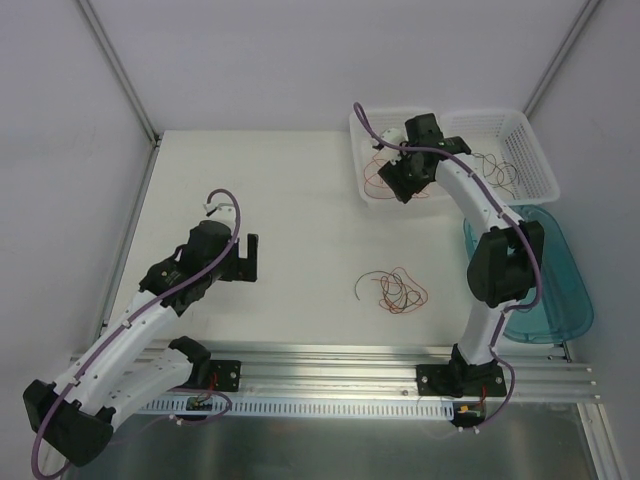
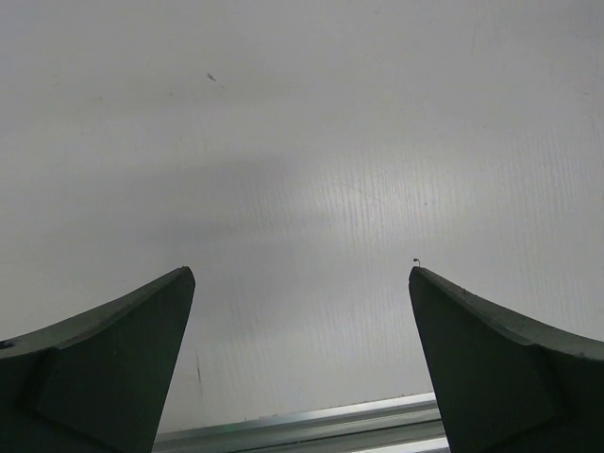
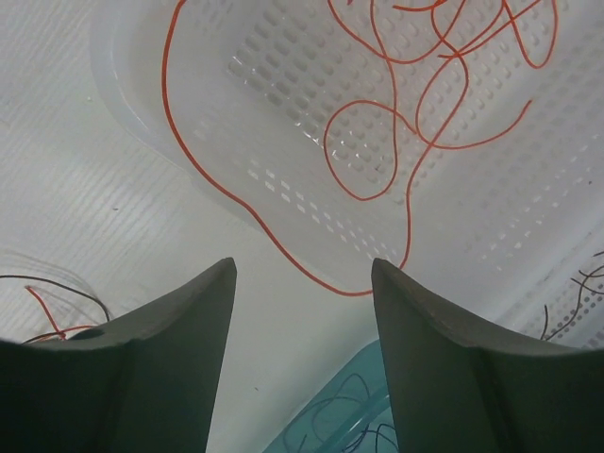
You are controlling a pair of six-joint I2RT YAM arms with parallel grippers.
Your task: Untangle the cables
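A small tangle of red-orange and dark cables (image 1: 397, 290) lies on the table between the arms. More red-orange cable (image 1: 377, 176) lies in the left white basket (image 1: 365, 130), and dark cables (image 1: 495, 166) lie in the right white basket (image 1: 535, 165). My right gripper (image 1: 399, 188) is open and empty over the left basket's near edge. In the right wrist view the gripper (image 3: 302, 264) is just above a red-orange strand (image 3: 167, 85) that loops out over the basket's rim (image 3: 142, 104). My left gripper (image 1: 248, 258) is open and empty over bare table, as the left wrist view (image 2: 301, 272) shows.
A teal tray (image 1: 560, 290) lies at the right of the table and holds thin dark-blue wires (image 3: 359, 420). An aluminium rail (image 1: 330, 365) runs along the near edge. White walls stand at the back and sides.
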